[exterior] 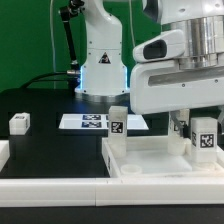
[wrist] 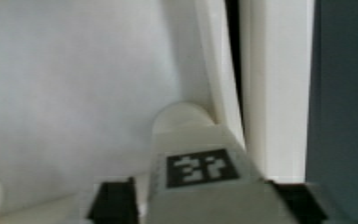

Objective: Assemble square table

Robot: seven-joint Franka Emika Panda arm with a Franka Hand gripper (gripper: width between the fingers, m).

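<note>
A black counter [exterior: 50,150] lies before a green backdrop, with the arm's base behind it. The square table's tray-like top [exterior: 140,165] sits toward the exterior view's right. The tool [wrist: 197,204] hangs low over it, its fingers [wrist: 112,205] flanking a tagged leg [wrist: 202,150] beside the rim; whether they clamp it cannot be told. A second leg [exterior: 117,122] stands at the top's corner. A third leg [exterior: 20,123] rests well apart.

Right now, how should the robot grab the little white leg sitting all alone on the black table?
Probably from straight above, pinching the lone leg across its two opposite side faces. It sits low on the black table with open space around it, so nothing blocks a grip coming down on either side.
</note>
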